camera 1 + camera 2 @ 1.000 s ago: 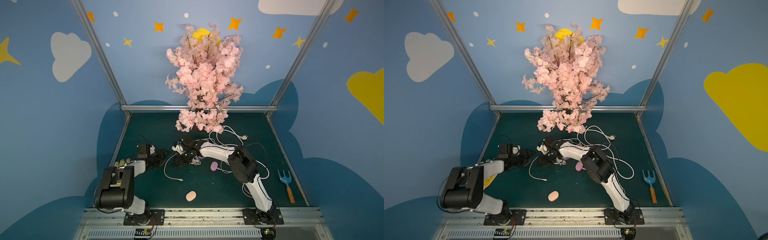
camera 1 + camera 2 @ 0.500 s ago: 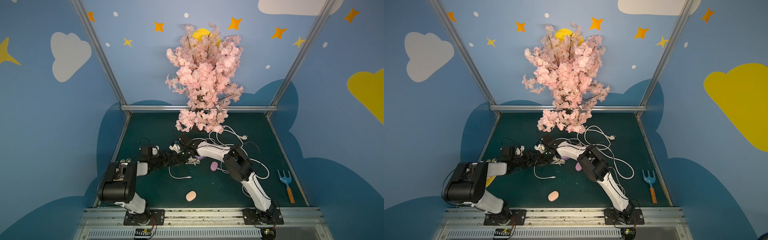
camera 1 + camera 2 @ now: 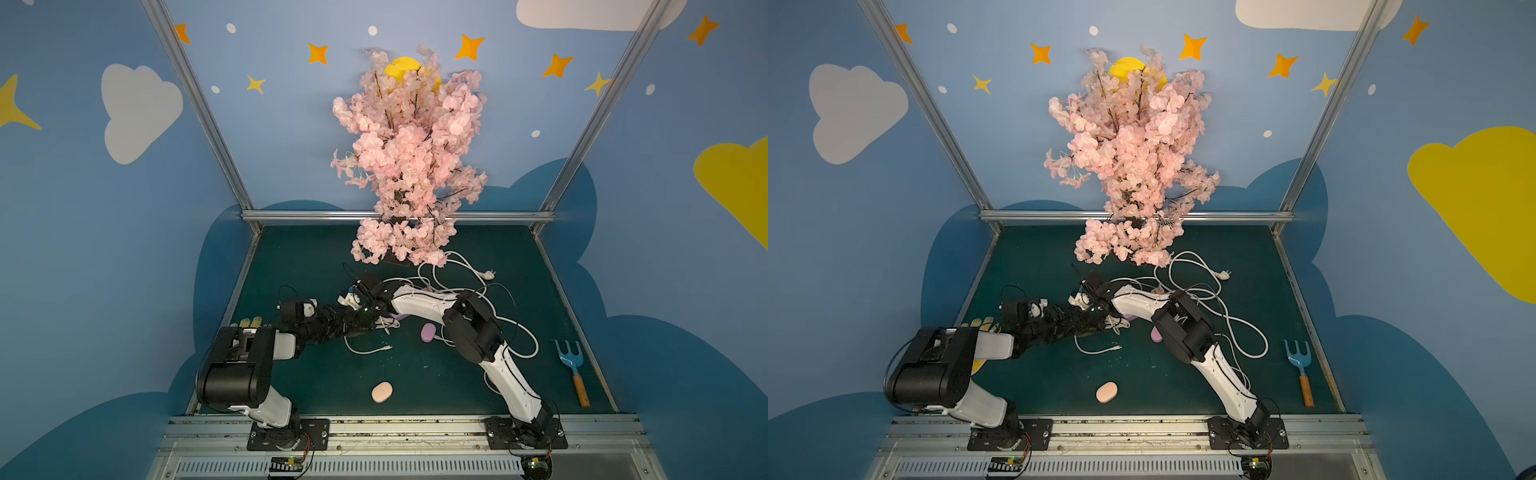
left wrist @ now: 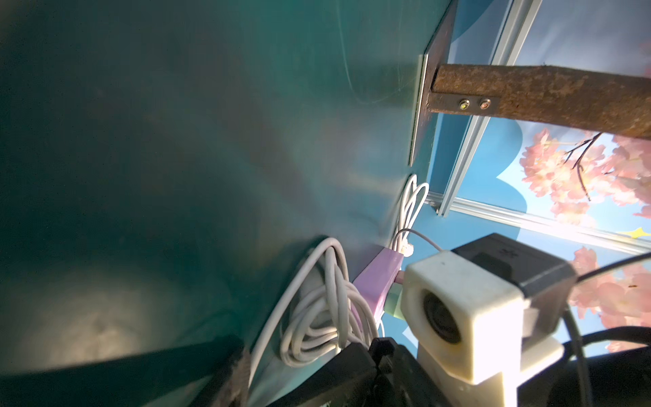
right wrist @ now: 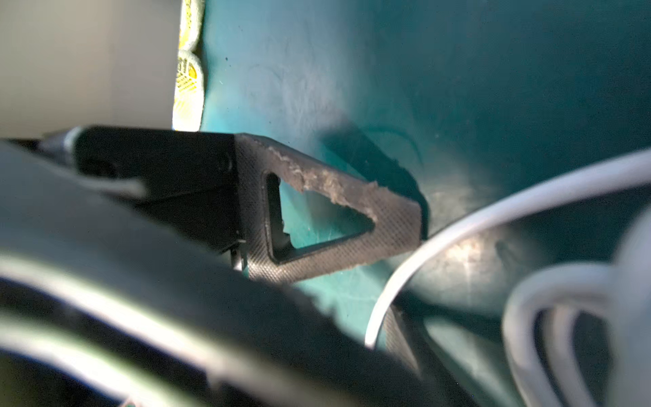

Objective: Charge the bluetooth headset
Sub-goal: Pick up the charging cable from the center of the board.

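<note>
The left pincer (image 3: pixel 372 322) and right pincer (image 3: pixel 363 309) meet mid-bench (image 3: pixel 311 270) at a white cable coil (image 4: pixel 324 317) beside a lilac box (image 4: pixel 378 282). Spread or pinching, I cannot tell. The lilac oval headset case (image 3: pixel 428 332) lies nearby, beside the right arm's elbow

A robot test cell dressed up like a children's play set: blue walls painted with white and yellow clouds (image 3: pixel 141 112) and orange stars (image 3: pixel 318 53), bare aluminium frame posts (image 3: pixel 199 108), a dark green tabletop (image 3: pixel 316 266), an artificial pink blossom tree (image 3: pixel 409 158), and black arm base plates (image 3: pixel 286 434) bolted to a slotted metal rail (image 3: pixel 415 428).
</note>
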